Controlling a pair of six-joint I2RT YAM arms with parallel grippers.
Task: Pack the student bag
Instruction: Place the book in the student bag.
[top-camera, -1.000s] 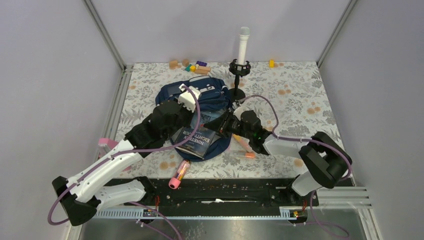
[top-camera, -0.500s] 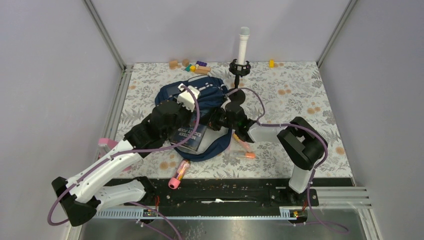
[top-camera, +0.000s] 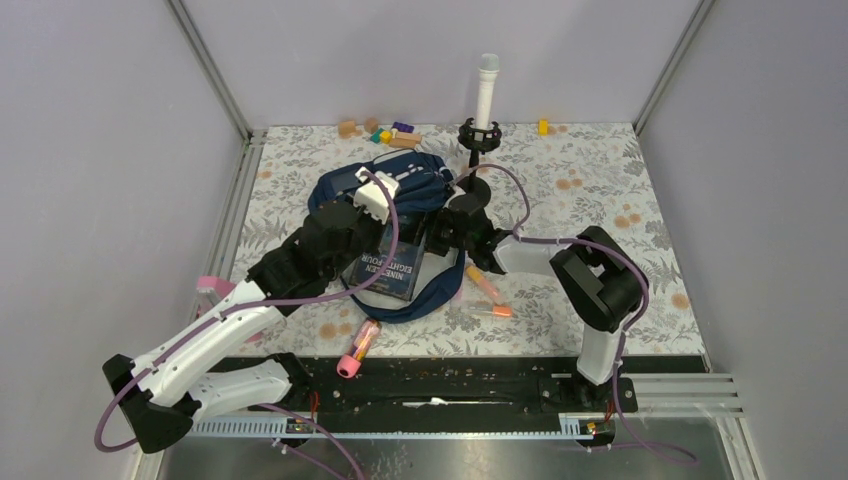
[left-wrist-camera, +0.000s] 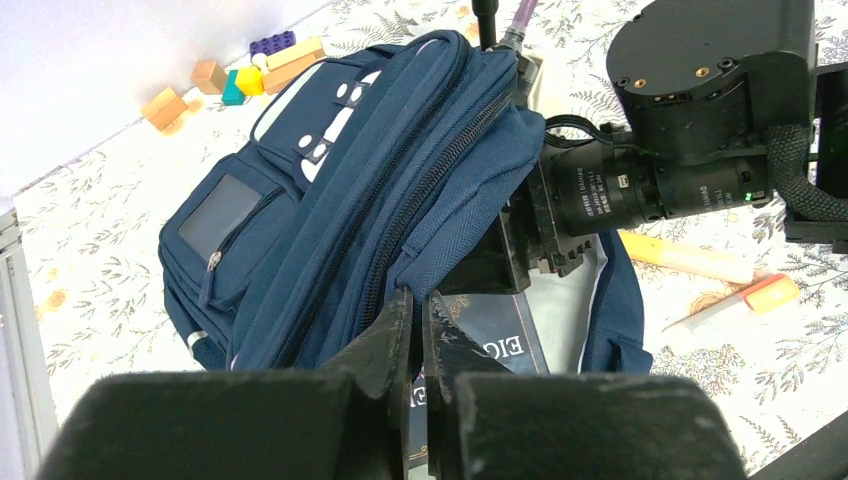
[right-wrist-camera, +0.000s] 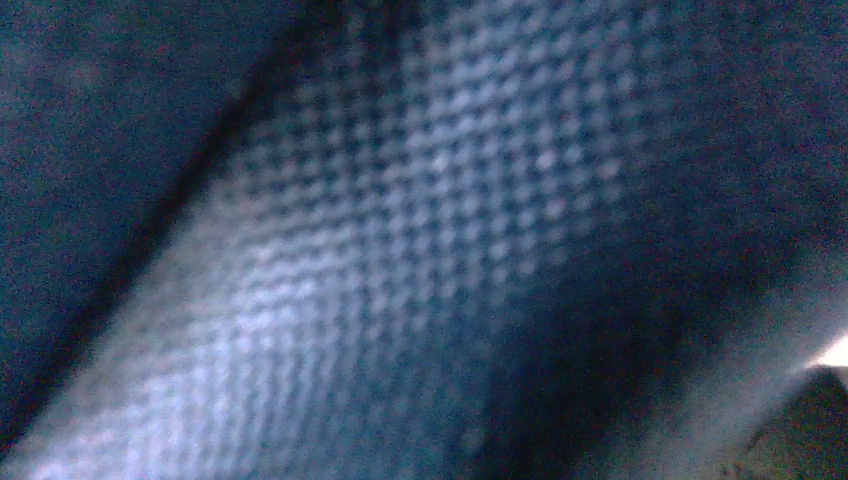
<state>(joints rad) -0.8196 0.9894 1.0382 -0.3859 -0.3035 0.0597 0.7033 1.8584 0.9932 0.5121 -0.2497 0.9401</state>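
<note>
The student bag (top-camera: 400, 185) lies in the middle of the mat, navy with grey lining, its mouth toward me. A dark book (top-camera: 393, 268) lettered "Nineteen Eighty-Four" rests in the open mouth on the lining. My left gripper (left-wrist-camera: 417, 305) is shut on the edge of the bag's upper flap (left-wrist-camera: 440, 200) and holds it up over the book (left-wrist-camera: 495, 345). My right gripper (left-wrist-camera: 515, 255) reaches under that flap from the right, against the book's far end. Its fingertips are hidden by fabric. The right wrist view shows only blurred navy weave.
Two orange markers (top-camera: 482, 284) (top-camera: 493, 311) lie right of the bag and a pink one (top-camera: 358, 348) near the front edge. A microphone on a black stand (top-camera: 484, 100) rises just behind the bag. Small blocks (top-camera: 385, 131) lie along the back wall.
My right arm has swung left and pushed deeper under the flap. The book has slid farther into the bag's mouth. The left gripper has kept its hold on the flap.
</note>
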